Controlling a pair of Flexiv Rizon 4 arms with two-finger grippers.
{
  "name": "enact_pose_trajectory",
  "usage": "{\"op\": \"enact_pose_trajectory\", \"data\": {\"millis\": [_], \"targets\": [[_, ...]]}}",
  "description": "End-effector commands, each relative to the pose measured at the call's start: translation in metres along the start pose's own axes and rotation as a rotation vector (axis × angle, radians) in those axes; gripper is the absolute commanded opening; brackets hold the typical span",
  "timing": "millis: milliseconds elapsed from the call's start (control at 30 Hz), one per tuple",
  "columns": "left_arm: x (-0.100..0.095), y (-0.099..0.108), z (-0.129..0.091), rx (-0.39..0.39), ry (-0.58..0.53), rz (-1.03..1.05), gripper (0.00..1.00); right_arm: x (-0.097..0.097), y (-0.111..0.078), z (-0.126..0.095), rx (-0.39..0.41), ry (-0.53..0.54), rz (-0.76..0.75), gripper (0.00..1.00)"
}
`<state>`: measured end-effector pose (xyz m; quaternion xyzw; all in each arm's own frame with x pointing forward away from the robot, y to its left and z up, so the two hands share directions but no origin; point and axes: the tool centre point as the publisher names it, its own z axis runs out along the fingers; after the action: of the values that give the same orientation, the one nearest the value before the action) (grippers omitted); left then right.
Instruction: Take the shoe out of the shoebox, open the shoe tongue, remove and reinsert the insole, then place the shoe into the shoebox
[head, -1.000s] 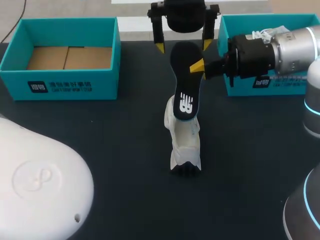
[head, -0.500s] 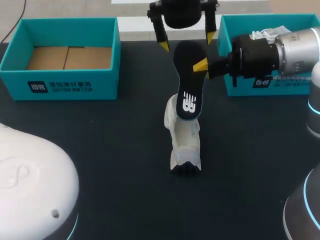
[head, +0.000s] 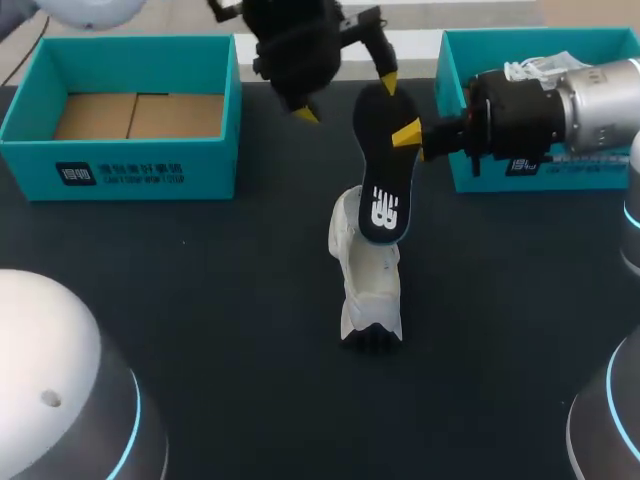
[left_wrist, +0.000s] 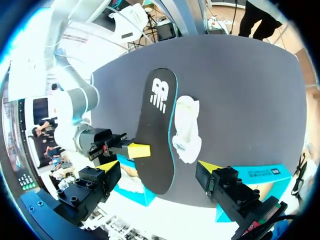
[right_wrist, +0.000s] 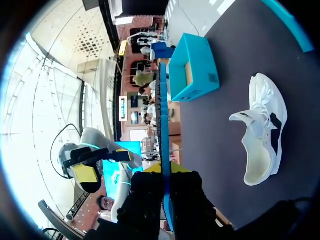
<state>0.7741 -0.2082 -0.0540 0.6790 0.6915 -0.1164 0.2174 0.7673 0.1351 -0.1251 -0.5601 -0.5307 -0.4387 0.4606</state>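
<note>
The right gripper is clenched on the side edge of the black insole, one yellow-tipped finger on each face, as the right wrist view shows, where the insole runs edge-on straight out from between the fingers of the right gripper. The insole is held in the air above the white shoe, sloping, with its logo end lowest, over the shoe's far end; I cannot tell whether it touches the shoe.

The left gripper hangs beyond the shoe, at the insole's high end, fingers spread wide and holding nothing. In its own view the left gripper straddles the insole without contact.

The shoe stands upright on the dark table, outside both boxes. One teal shoebox stands beyond the shoe to its left, the other shoebox to its right.
</note>
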Motion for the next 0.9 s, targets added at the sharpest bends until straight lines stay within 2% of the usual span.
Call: {"op": "enact_pose_trajectory", "data": {"millis": [33,233,500,600,900], "targets": [[0.021,-0.001,-0.002,-0.001,-0.363,-0.011,1.00,0.002,-0.003,-0.003,-0.012,0.003,0.004,0.00],[0.031,0.001,-0.005,0.021,-0.496,-0.032,1.00,0.002,-0.004,-0.004,-0.011,0.011,0.013,0.00],[0.035,-0.005,-0.003,0.050,-0.595,0.016,1.00,-0.001,-0.004,-0.005,-0.014,0.018,0.024,0.00],[0.033,-0.007,-0.002,0.054,-0.540,0.017,1.00,-0.002,-0.003,-0.006,-0.015,0.019,0.026,0.00],[0.033,-0.007,-0.002,0.054,-0.540,0.017,1.00,-0.007,-0.003,-0.006,-0.012,0.020,0.039,0.00]]}}
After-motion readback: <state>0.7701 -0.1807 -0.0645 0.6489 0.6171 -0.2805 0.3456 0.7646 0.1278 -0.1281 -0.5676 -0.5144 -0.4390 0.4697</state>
